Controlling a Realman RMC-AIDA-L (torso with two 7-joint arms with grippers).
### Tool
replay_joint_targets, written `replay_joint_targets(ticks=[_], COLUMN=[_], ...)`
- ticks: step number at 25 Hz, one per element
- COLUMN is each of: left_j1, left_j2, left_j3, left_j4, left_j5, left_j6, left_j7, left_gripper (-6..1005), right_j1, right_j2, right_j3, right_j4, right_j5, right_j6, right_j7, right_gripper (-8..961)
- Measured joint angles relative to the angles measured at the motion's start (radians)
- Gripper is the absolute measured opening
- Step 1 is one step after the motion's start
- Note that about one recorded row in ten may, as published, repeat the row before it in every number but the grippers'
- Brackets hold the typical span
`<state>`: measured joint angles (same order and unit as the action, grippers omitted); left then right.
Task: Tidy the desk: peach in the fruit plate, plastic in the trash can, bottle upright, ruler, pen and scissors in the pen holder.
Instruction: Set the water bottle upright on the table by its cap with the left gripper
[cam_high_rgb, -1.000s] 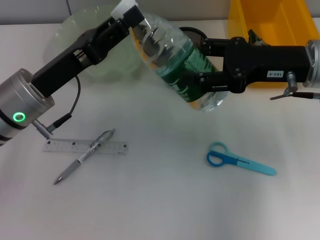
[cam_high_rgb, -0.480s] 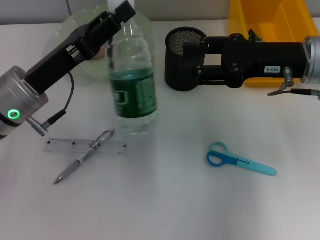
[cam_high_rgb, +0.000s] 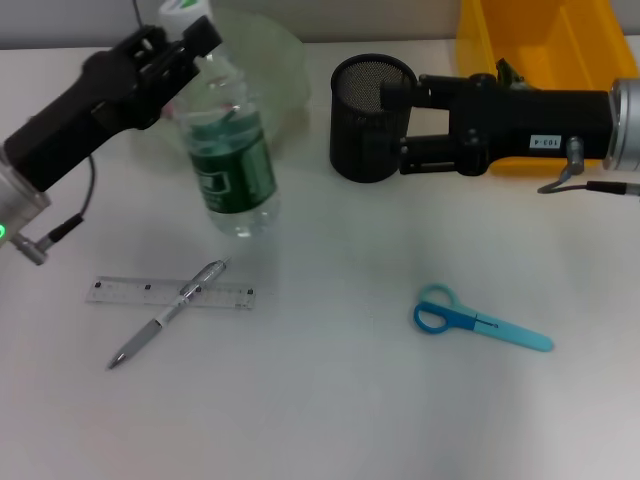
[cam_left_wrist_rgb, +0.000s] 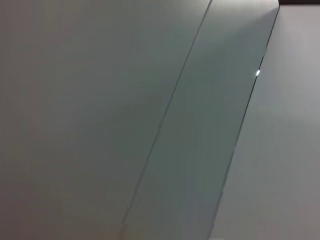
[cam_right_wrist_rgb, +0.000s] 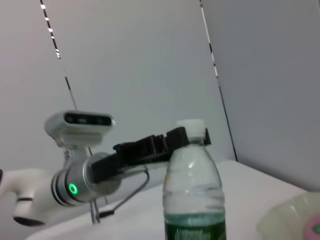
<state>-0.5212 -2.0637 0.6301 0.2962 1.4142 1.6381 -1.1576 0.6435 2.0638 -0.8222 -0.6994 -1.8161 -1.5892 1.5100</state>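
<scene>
The clear bottle (cam_high_rgb: 228, 165) with a green label hangs nearly upright above the table in front of the pale green fruit plate (cam_high_rgb: 275, 55). My left gripper (cam_high_rgb: 188, 48) is shut on its neck just under the white cap; the right wrist view shows the bottle (cam_right_wrist_rgb: 192, 195) and that gripper (cam_right_wrist_rgb: 189, 139) too. My right gripper (cam_high_rgb: 393, 125) is open beside the black mesh pen holder (cam_high_rgb: 365, 120). The ruler (cam_high_rgb: 120, 292) lies with the pen (cam_high_rgb: 165, 315) across it. Blue scissors (cam_high_rgb: 480, 323) lie at the front right. Something pink (cam_right_wrist_rgb: 313, 229), perhaps the peach, lies in the plate. No plastic waste shows on the table.
A yellow bin (cam_high_rgb: 540, 40) stands at the back right behind my right arm (cam_high_rgb: 540, 115). The left wrist view shows only a grey wall. Bare white tabletop (cam_high_rgb: 330, 400) stretches between the ruler and the scissors.
The bottle went from tilted and held by both grippers to upright, then moved left with my left gripper. My right gripper let go of it and drew back beside the pen holder.
</scene>
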Motion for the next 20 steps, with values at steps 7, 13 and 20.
replay_joint_targets(ticks=[7, 13, 20], left_j1=[0.053, 0.071, 0.056], left_j2=[0.001, -0.001, -0.006], left_j3=[-0.026, -0.094, -0.147], left_j4=[0.04, 0.035, -0.009], left_j5=[0.0, 0.0, 0.0], left_j6=[-0.051, -0.145, -0.238], left_j7=[0.188, 0.327, 0.398], left_gripper=[439, 440, 440], right_j1=[-0.007, -0.011, -0.017], right_j2=[0.002, 0.006, 0.012], right_j3=[-0.009, -0.078, -0.12], right_j4=[0.0, 0.002, 0.014], right_j5=[-0.045, -0.081, -0.093], right_j6=[0.035, 0.076, 0.133], right_j7=[-0.011, -0.045, -0.079], right_gripper=[808, 809, 809])
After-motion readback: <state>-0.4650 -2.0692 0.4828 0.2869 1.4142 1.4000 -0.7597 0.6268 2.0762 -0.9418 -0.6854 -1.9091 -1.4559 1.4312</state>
